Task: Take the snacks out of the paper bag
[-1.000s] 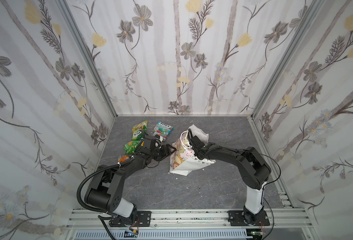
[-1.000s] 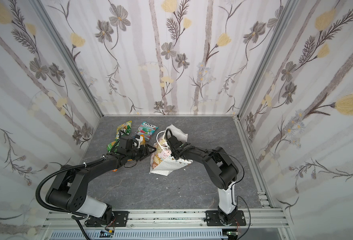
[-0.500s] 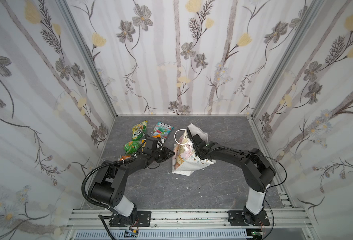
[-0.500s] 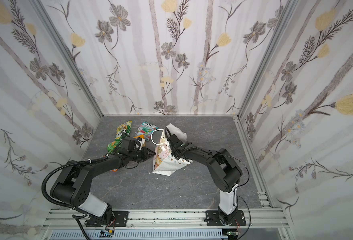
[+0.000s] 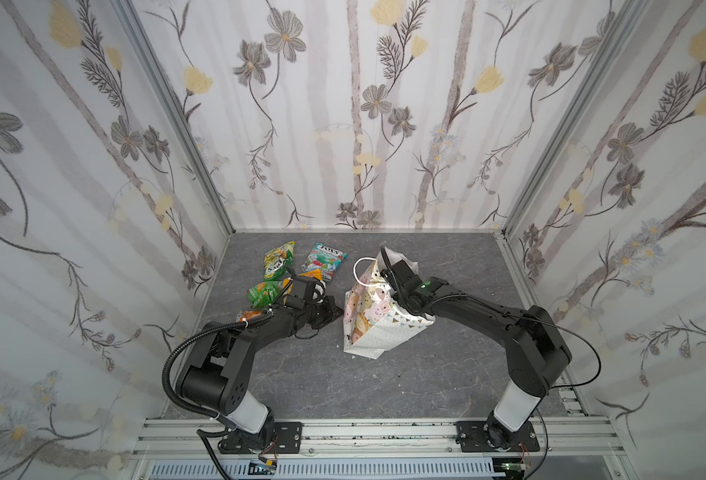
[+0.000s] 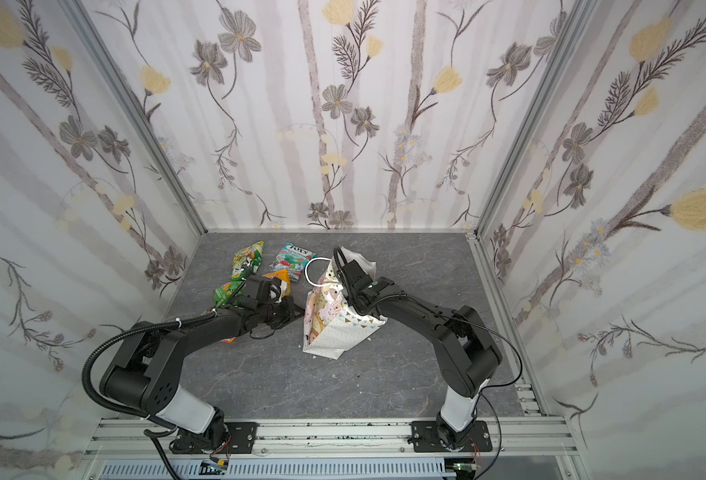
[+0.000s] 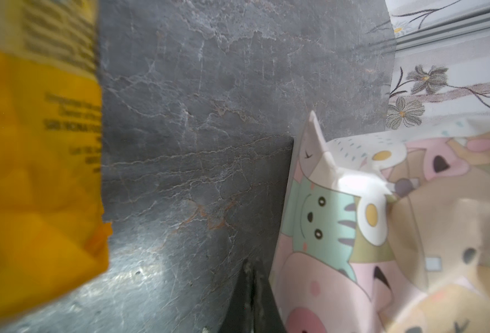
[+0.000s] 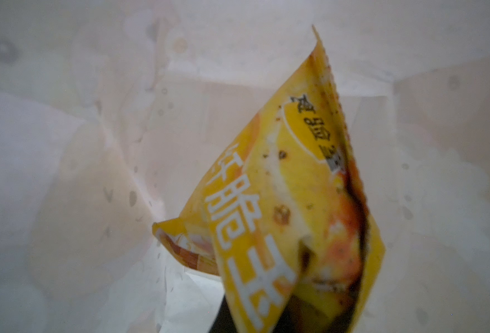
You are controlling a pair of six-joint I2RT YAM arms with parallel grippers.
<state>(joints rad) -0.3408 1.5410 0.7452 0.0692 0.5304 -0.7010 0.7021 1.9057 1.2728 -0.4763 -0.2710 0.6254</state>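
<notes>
Both sets of jaws had closed since a second earlier. My right gripper (image 5: 393,272) sat inside the paper bag (image 5: 374,332), clamped on the yellow triangular pouch (image 8: 284,207). Its tip pointed onward, deeper in, so the exit lay straight back through the mouth. My left gripper (image 5: 329,316), closed, sat at the bag's side; whether it pinched paper, I couldn't tell.

A blurred yellow-orange plastic packet with dark print (image 7: 36,187) loomed close to the lens. Beyond it spread the grey veined worktop (image 7: 194,129). The creased white paper bag with pastel animal pictures (image 7: 382,230) stood opposite, and the dark pincer (image 7: 249,288), jaws together, lay just beside its edge.
</notes>
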